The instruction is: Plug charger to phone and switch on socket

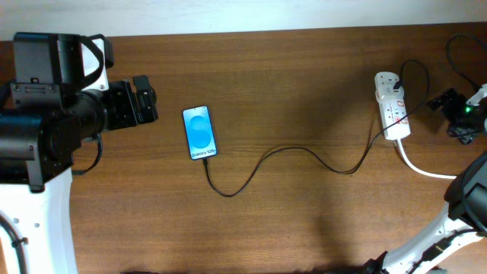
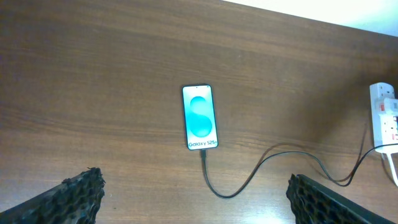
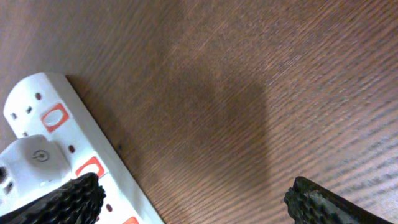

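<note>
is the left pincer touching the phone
Apart. The overhead view shows a strip of bare table between the left pincer and the phone.

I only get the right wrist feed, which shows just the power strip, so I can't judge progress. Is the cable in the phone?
Observer: From overhead, the black cable meets the phone at its bottom edge. It looks plugged in.
Operator: Where's the left gripper?
Observer: The left gripper is open, apart from the phone, on the side away from the power strip.
Operator: Phone face up?
Observer: Yes, blue screen up, flat on the table.
</note>
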Available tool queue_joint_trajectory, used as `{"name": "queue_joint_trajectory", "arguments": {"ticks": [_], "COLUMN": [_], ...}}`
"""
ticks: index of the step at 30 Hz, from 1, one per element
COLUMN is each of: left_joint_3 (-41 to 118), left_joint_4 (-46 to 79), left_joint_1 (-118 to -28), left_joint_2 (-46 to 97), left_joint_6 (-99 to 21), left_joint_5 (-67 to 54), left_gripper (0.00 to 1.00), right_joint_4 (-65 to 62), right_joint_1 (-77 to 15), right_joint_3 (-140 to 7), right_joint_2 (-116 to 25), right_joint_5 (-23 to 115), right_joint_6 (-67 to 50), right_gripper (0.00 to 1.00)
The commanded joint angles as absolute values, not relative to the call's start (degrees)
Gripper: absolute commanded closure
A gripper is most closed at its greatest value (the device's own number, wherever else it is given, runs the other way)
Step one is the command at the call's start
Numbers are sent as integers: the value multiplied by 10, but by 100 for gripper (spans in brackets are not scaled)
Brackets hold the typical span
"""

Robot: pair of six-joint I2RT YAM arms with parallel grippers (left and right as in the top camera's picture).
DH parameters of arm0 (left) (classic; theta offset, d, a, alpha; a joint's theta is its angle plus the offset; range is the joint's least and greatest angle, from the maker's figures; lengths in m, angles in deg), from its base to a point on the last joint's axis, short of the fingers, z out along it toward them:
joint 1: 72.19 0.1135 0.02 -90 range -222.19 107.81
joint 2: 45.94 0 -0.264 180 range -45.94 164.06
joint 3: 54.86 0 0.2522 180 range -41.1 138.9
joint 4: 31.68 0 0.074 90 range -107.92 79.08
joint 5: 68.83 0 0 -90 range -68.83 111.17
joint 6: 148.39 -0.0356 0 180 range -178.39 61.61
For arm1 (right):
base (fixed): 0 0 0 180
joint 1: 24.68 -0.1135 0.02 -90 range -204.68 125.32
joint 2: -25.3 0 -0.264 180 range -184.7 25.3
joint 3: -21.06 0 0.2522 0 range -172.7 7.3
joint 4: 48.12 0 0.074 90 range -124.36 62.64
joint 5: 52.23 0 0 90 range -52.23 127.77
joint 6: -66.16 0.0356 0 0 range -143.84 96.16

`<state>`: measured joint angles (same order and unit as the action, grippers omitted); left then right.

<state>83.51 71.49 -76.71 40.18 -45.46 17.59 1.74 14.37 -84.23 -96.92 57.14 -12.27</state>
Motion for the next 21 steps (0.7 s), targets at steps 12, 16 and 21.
{"name": "queue_joint_trajectory", "arguments": {"ticks": [12,16,21], "left_joint_3": [839,839,839], "left_joint_4": [714,714,714], "left_joint_1": [-765,-765,-765], "left_joint_2": [399,399,399], "left_joint_6": [-458,-458,-458], "left_joint_5": [180,180,180], "left_gripper": [1,1,1], "right_joint_4": [-14,-14,-1], "right_joint_1": [78,65,60], "right_joint_3": [-849,-849,-848], "right_joint_2": [-1018,-1018,-1018], "right_joint_5": [551,551,517], "right_joint_6": [-131,-132,-131], "right_gripper": [2,2,2]}}
